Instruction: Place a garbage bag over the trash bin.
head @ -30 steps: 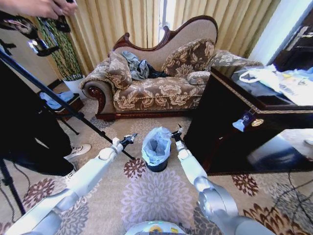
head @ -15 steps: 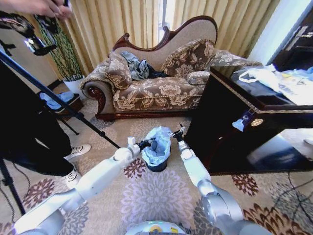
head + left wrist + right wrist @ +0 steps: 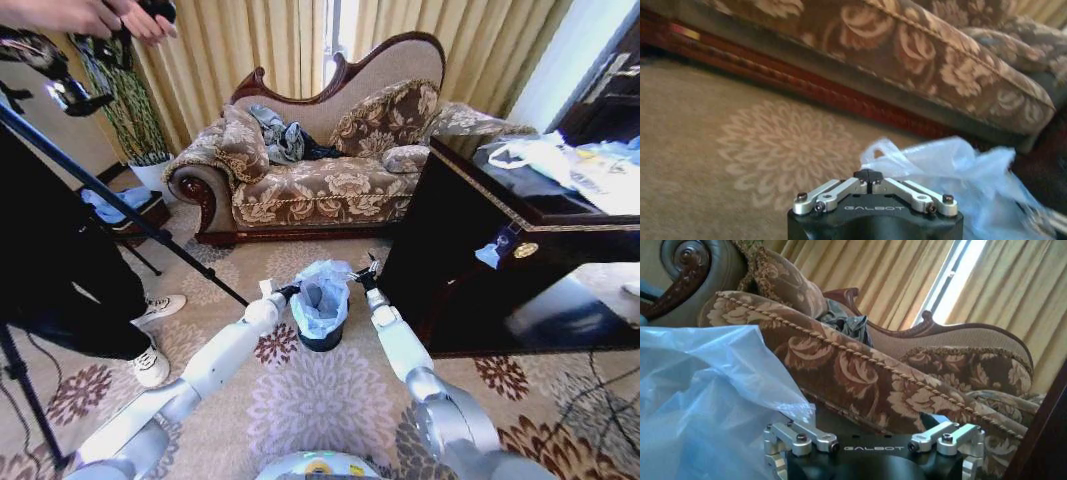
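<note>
The trash bin [image 3: 321, 337] stood on the patterned carpet [image 3: 320, 400] in front of the sofa [image 3: 320, 180], left of the dark cabinet [image 3: 500, 260]; the garbage bag [image 3: 321, 293] was draped into and over its top, the pale blue plastic bunched loosely above the rim; the left gripper [image 3: 291, 291] sat at the bag's left edge, its fingers pressed together in the left wrist view, the bag [image 3: 960, 170] just beyond them; the right gripper [image 3: 366, 273] was at the bag's right edge, its fingers spread wide beside the plastic [image 3: 707, 400].
</note>
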Robot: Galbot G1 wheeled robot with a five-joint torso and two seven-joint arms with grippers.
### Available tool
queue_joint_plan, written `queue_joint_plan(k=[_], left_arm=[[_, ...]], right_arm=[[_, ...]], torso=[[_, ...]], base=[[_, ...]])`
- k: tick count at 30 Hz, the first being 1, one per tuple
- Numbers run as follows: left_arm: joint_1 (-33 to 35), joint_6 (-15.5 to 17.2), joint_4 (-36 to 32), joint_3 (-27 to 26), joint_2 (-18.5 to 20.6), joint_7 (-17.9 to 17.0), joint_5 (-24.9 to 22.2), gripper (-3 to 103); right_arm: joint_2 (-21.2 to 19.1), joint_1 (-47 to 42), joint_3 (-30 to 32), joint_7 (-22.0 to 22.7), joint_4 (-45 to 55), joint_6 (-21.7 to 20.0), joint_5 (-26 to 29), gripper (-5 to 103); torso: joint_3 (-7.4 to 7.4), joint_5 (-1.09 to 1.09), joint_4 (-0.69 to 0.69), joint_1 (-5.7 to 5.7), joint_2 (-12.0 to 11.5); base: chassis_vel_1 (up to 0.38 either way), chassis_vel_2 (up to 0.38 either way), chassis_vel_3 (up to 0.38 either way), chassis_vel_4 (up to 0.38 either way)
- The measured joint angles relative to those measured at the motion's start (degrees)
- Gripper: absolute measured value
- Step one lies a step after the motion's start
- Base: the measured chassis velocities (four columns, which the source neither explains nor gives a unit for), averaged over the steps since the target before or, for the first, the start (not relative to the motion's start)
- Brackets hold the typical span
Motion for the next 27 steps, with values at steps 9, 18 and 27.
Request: queue_joint_plan(k=[9, 18, 27], left_arm=[[1.27, 0.0, 1.59, -1.45, 0.42, 1.44, -0.5, 0], [4.62, 5.45, -12.28, -2.17, 3.91, -0.59, -5.99, 0], [0.37, 5.9, -4.11, -0.42, -1.75, 0.23, -5.83, 0]], right_arm=[[1.2, 1.08, 1.18, 1.73, -4.36, 2.15, -2.43, 100], [0.51, 0.24, 0.88, 1.64, -3.26, 2.29, -2.14, 100], [1.21, 0.36, 1.21, 1.53, -3.84, 2.2, -1.82, 100]], torso=[[0.0, -0.02, 0.02, 0.01, 0.0], [0.0, 0.02, 0.02, 0.0, 0.0], [0.0, -0.01, -0.02, 0.01, 0.0]], base=[[0.0, 0.0, 0.0, 0.0], [0.0, 0.0, 0.0, 0.0], [0.0, 0.0, 0.0, 0.0]])
